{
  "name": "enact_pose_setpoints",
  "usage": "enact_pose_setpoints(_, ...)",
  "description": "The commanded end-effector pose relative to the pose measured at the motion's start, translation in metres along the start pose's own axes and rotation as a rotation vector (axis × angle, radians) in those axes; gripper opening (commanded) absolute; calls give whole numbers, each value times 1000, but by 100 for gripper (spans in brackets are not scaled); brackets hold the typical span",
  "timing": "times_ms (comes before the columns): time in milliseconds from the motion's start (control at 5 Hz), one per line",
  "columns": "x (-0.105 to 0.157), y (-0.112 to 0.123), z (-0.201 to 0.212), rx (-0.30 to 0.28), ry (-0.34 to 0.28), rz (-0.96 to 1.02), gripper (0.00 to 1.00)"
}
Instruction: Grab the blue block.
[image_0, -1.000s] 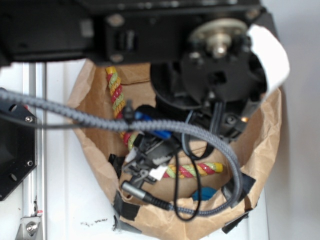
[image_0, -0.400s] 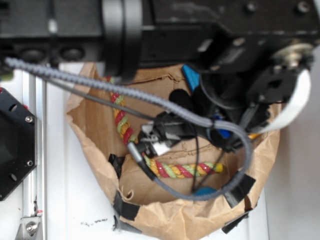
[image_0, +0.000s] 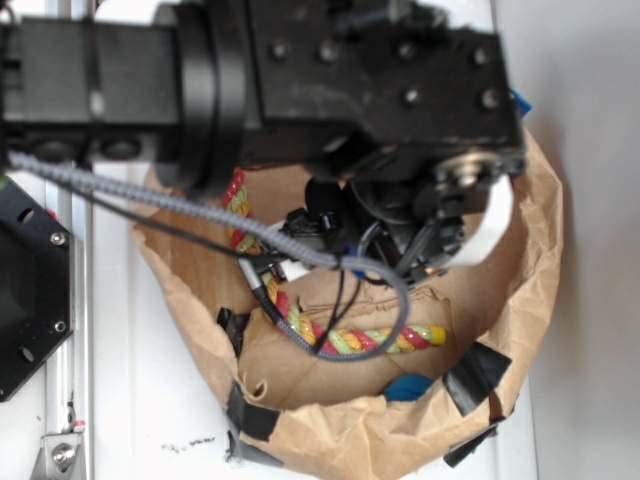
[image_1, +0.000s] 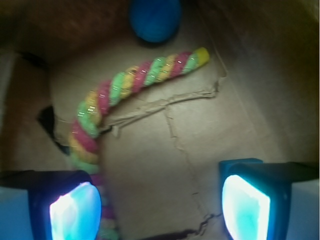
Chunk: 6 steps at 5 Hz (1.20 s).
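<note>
The blue block is partly hidden; in the exterior view the black arm (image_0: 330, 90) covers the back of the paper bag (image_0: 520, 260). In the wrist view my gripper (image_1: 160, 205) hangs open over the bag's bare floor, its two glowing pads (image_1: 75, 212) wide apart with nothing between them. The left pad is beside the lower end of the striped rope (image_1: 125, 80). A small rounded blue lump (image_1: 155, 19) lies beyond the rope's yellow tip, and it also shows at the bag's front (image_0: 405, 386).
The striped rope (image_0: 380, 340) curves along the bag's left and front. The crumpled bag walls rise all round, patched with black tape (image_0: 478, 372). A grey braided cable (image_0: 180, 205) loops into the bag. A metal rail (image_0: 75, 300) runs along the left.
The arm has swung towards the back of the bag and now covers the blue slab that leaned there 0.4 s ago. The gripper has shifted back, off the rope's front stretch.
</note>
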<state>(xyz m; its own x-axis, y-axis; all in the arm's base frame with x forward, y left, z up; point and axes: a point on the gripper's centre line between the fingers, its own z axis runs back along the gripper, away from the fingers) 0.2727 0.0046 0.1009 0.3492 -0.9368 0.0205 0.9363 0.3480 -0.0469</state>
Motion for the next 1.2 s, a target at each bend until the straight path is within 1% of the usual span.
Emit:
enact_pose_setpoints(0,-2,11,12,67,-65,-47,100)
enact_pose_setpoints(200,-5,15,13,60,-84,-48,100)
enact_pose_setpoints(400,-9,15,12,56,-77,-45,100)
enact_pose_setpoints(600,-21,16,8,44,-75,-9,100)
enact_pose_setpoints(800,-30,22,4,49,-73,-14,100)
enact_pose_setpoints(1000,-30,22,4,49,-73,-14,100)
